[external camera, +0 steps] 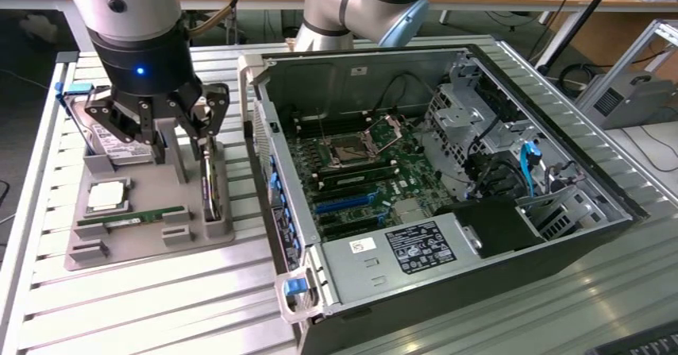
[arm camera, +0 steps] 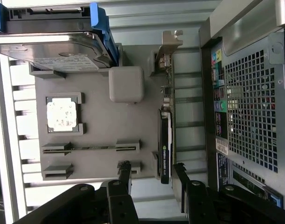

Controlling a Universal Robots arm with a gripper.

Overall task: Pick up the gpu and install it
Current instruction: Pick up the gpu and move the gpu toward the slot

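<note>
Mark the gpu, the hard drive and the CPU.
gpu [arm camera: 164,149]: wrist view, on its black cooler edge.
hard drive [arm camera: 49,51]: wrist view, on its flat face.
CPU [arm camera: 61,115]: wrist view, on its silver lid.

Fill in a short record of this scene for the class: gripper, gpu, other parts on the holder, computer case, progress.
gripper: open, above the grey holder, holding nothing
gpu: standing on edge in the holder, on the side nearest the computer case
other parts on holder: hard drive, processor chip, RAM stick
computer case: side open, motherboard exposed
progress: gpu not yet picked up
</note>
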